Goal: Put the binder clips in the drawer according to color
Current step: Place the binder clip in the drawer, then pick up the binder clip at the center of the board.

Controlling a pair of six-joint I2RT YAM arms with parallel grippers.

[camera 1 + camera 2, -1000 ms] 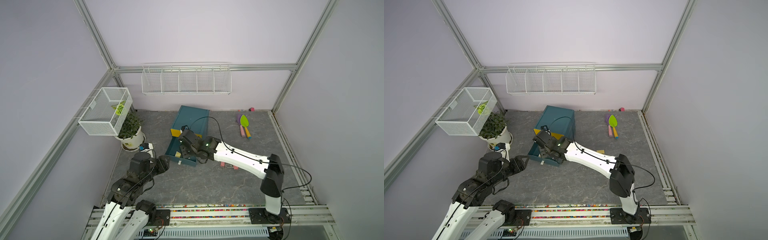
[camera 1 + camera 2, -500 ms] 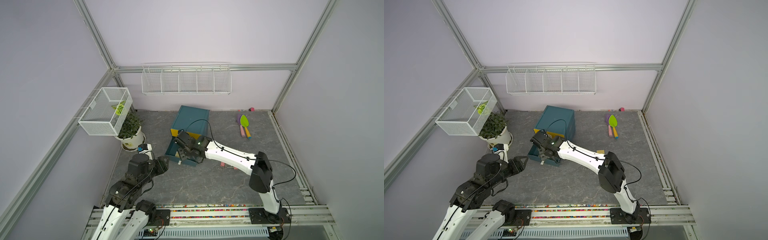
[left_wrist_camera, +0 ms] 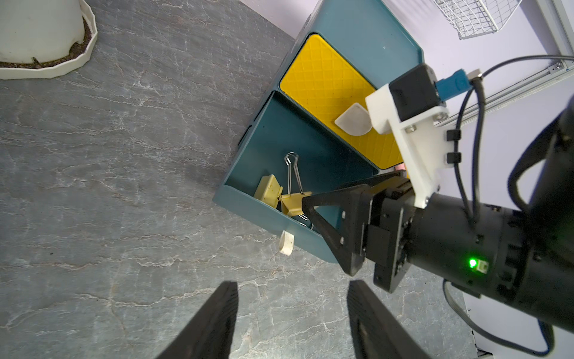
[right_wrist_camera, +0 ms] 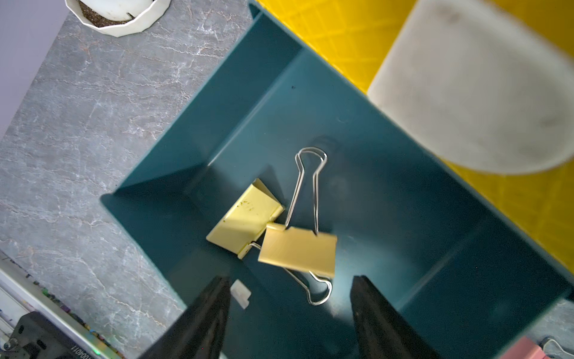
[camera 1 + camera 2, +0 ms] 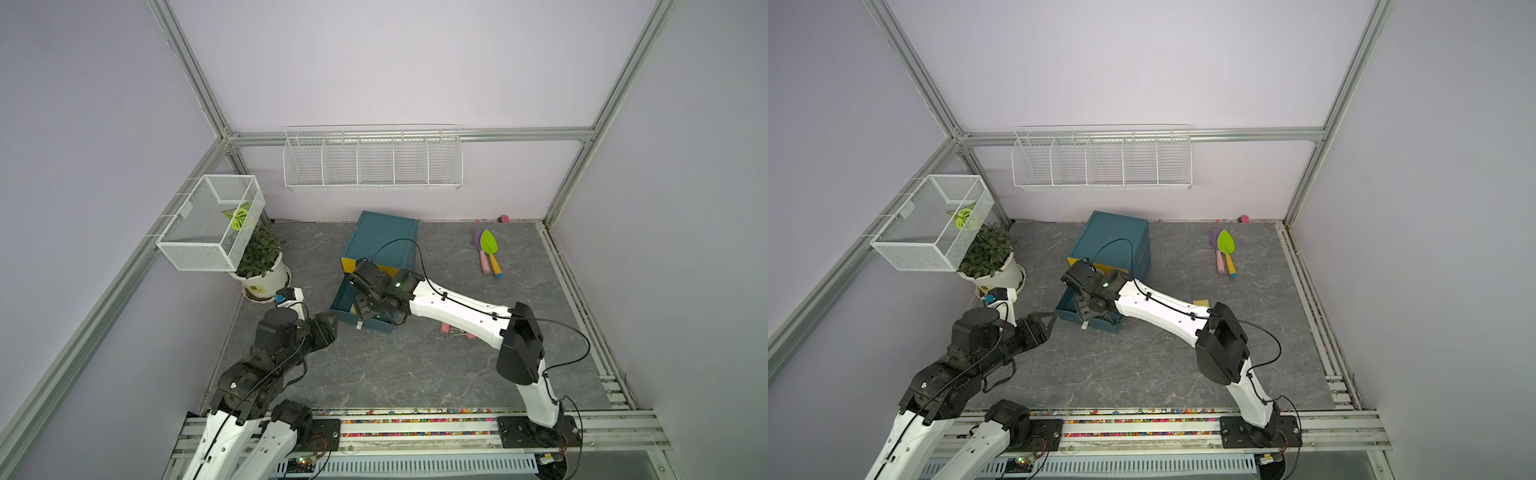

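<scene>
We see right jaws wide, empty, poised over open teal drawer (image 4: 236,102); two yellow binder clips (image 4: 298,253) lie inside, just ahead of jaw tips, nearer one broadside across gap; left jaws wide too, empty, above table (image 3: 93,155); we judge yellow clip on table next: half hidden under right forearm, to right of right jaws, right arm nearer

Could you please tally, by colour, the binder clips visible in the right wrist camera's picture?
Pale yellow metal binder clips with silver wire handles, in the open teal drawer: 2
Pink binder clip, outside the drawer at picture's edge: 1
Total: 3
</scene>
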